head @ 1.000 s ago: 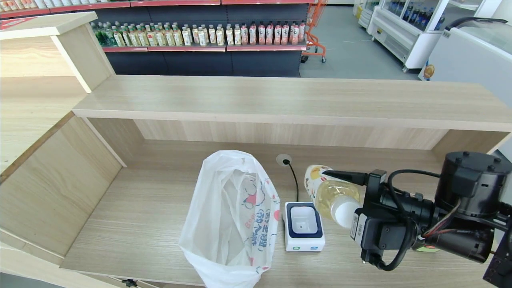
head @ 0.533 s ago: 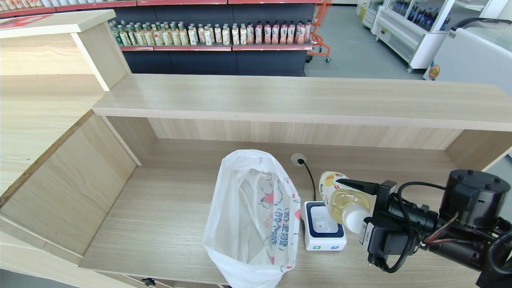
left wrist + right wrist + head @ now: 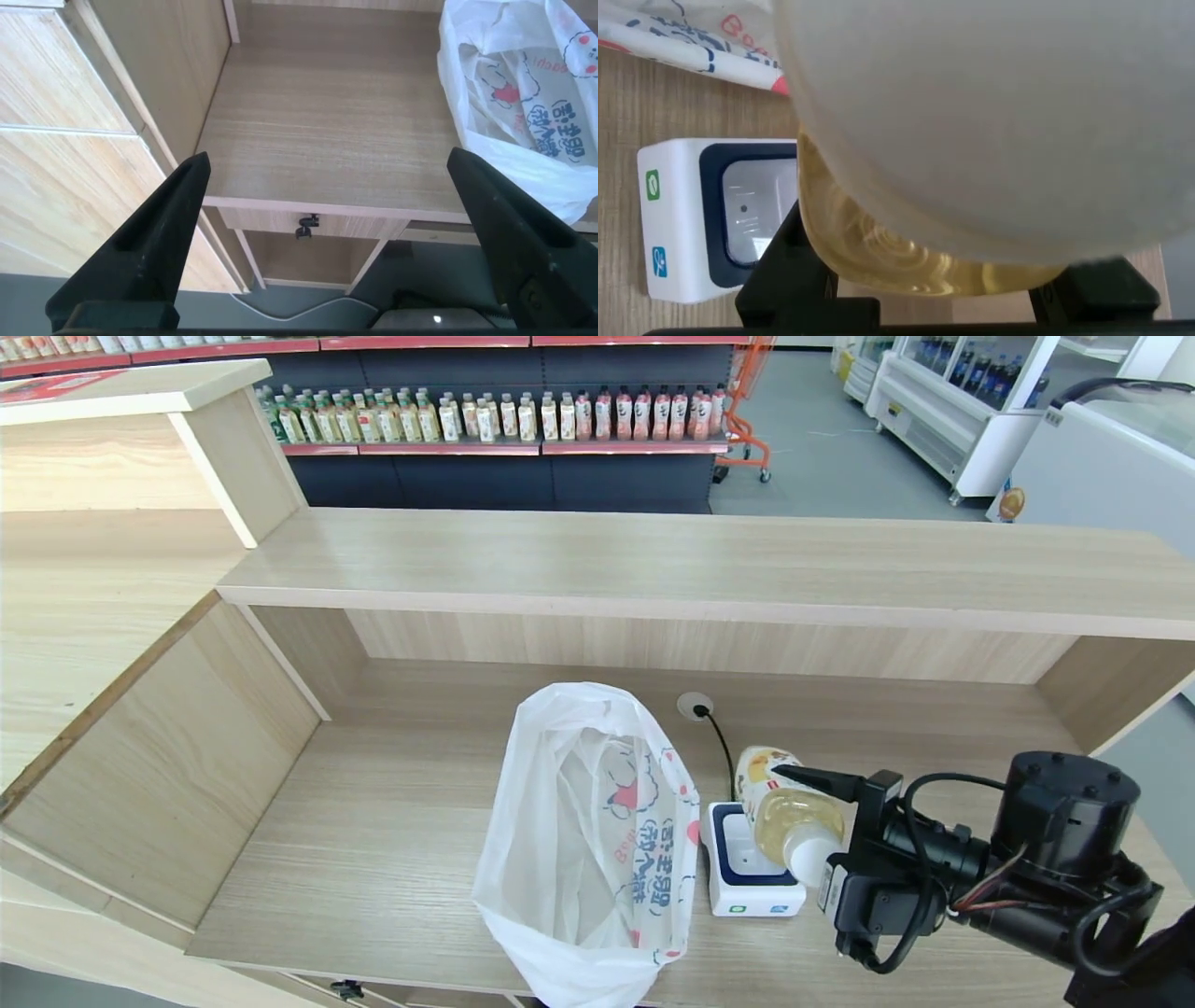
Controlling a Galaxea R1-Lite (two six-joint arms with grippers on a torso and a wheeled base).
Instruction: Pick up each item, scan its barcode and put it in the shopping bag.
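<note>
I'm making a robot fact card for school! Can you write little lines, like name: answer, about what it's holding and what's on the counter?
held: bottle of yellow drink in the right gripper, shut on it
bottle position: tipped on its side over the scanner
scanner: white, on the counter
shopping bag: open, white, left of the scanner
left gripper: open, holding nothing
</note>
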